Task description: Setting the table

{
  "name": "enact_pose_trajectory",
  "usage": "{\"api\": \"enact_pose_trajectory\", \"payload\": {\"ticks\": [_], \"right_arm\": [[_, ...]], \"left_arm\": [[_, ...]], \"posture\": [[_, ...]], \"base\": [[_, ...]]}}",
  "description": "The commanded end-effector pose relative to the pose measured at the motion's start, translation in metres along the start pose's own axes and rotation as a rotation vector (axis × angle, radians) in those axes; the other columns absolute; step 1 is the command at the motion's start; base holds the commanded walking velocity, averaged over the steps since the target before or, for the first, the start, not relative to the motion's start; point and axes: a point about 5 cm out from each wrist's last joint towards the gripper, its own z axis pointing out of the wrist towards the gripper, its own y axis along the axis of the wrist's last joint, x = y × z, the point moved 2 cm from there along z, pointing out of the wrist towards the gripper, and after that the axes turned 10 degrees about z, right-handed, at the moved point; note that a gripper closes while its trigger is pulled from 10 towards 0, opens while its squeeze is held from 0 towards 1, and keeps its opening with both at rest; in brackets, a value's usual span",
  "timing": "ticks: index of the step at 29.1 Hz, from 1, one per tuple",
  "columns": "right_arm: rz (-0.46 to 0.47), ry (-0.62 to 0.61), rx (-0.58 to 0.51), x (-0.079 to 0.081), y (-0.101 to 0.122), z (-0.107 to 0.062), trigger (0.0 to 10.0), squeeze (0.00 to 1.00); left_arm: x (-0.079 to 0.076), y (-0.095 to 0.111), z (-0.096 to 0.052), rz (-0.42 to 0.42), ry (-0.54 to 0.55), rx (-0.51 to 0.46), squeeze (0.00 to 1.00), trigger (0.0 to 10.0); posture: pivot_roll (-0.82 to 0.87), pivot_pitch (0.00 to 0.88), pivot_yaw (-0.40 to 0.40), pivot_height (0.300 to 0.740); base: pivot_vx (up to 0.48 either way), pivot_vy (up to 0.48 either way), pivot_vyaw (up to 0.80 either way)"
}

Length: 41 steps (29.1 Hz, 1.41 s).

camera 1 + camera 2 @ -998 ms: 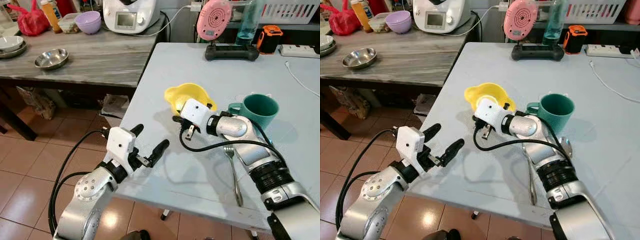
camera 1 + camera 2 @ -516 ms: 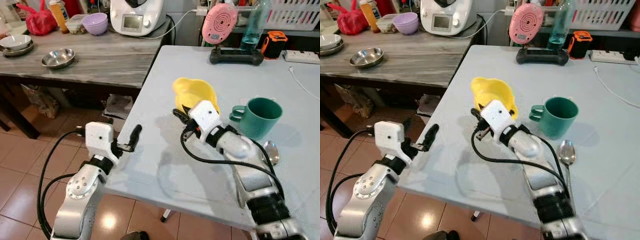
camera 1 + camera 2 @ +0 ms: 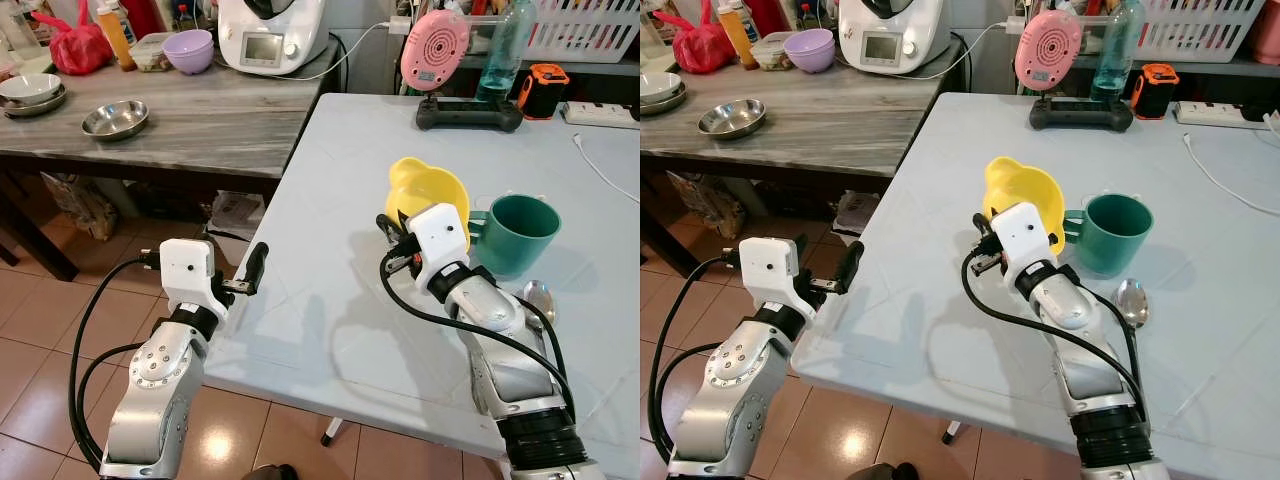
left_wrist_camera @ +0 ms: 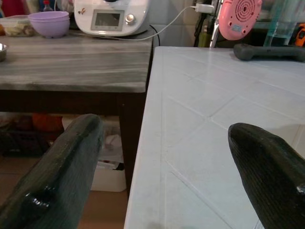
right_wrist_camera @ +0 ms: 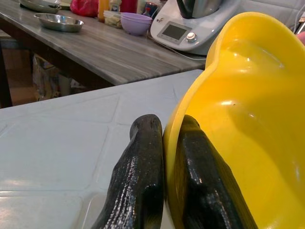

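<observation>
My right gripper [image 5: 164,191] is clamped on the rim of the yellow bowl [image 3: 432,190], one finger [image 5: 138,181] outside the wall and the other inside, with the thin edge pinched between them. The bowl hangs tilted on its side above the pale blue table [image 3: 330,300], its hollow turned toward me, just beside the green mug [image 3: 518,232] that stands on the table. A spoon [image 3: 1130,300] lies on the table near the mug, on my right.

The bowl looks like light, stiff plastic with a glossy skin, so I judge it easy to carry but apt to slip or swing in a rim pinch. I hold it at one point on the edge, so its own weight can turn it about my fingers. A deeper bite on the rim would steady it. When I set it down I should level it first and lower it slowly, keeping it off the mug so neither gets knocked. It will not break easily, though it may skid on the smooth tabletop.

My left gripper [image 4: 164,157] hovers at the near left edge of the table, fingers spread wide and holding nothing
</observation>
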Motion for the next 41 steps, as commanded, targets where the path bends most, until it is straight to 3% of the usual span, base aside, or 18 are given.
{"api": "enact_pose_trajectory", "payload": {"ticks": [1, 14, 41], "right_arm": [[-0.011, -0.008, -0.043, 0.000, 0.013, 0.002, 10.0, 0.00], [-0.001, 0.004, -0.040, 0.007, 0.011, 0.003, 10.0, 0.00], [0.010, 0.007, -0.050, 0.012, 0.013, 0.006, 10.0, 0.00]], "left_arm": [[0.003, -0.002, 0.000, 0.010, 0.021, 0.009, 0.00, 10.0], [0.006, -0.006, -0.001, 0.001, 0.036, 0.022, 0.00, 10.0], [0.003, -0.010, 0.001, 0.046, 0.041, 0.036, 0.00, 10.0]], "posture": [[-0.12, 0.053, 0.101, 0.740], [-0.11, 0.053, 0.097, 0.740], [-0.11, 0.064, 0.106, 0.740]], "base": [[0.000, 0.285, 0.00], [0.000, 0.296, 0.00], [0.000, 0.480, 0.00]]}}
